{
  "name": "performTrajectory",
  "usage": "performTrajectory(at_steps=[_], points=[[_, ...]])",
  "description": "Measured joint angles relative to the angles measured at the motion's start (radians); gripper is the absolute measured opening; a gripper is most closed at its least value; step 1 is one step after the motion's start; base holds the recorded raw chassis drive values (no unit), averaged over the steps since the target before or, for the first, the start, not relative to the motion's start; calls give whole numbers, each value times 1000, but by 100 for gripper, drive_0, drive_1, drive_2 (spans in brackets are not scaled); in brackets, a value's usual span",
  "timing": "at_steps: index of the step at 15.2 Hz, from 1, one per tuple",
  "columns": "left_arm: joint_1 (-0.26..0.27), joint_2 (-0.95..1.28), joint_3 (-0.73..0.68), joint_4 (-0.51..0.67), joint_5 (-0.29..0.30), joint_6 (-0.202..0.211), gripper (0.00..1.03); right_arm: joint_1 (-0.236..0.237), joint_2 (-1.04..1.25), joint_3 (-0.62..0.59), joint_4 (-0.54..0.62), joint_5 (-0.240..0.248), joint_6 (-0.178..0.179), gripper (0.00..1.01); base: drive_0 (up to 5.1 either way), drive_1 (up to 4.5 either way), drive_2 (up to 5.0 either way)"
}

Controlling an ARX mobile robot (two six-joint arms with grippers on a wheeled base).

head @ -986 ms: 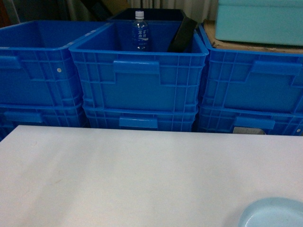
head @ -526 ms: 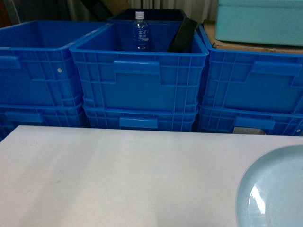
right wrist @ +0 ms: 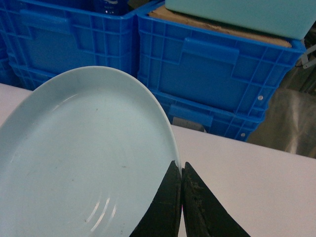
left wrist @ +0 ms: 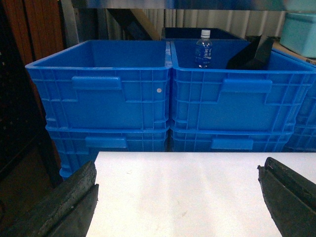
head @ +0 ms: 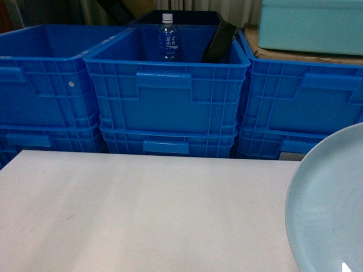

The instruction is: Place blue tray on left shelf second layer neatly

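The right tool (right wrist: 180, 197) pinches the rim of the blue tray (right wrist: 84, 158), holding it tilted above the white worktop (head: 142, 209) at the lower right of the head view. The left tool (left wrist: 177, 197) hangs wide and empty. This looks like the carrying step; next the tray must go to the left shelf, whose second layer no view clearly shows.
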Motion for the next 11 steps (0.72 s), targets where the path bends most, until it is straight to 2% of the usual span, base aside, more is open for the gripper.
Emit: performTrajectory(at_steps=[1, 4, 7, 8, 11], points=[[0, 0, 0, 0, 0, 0, 98, 13, -34, 6, -21, 1, 5, 2, 0, 0, 0], [0, 0, 0, 0, 0, 0, 98, 125, -126, 18, -76, 61, 19, 2, 0, 0, 0], [0, 0, 0, 0, 0, 0, 98, 205, -217, 20, -166, 121, 27, 2, 0, 0, 0], [0, 0, 0, 0, 0, 0, 98, 220, -284, 20, -206, 137, 31, 2, 0, 0, 0], [0, 0, 0, 0, 0, 0, 98, 218, -424, 20, -288, 159, 31, 2, 0, 0, 0]])
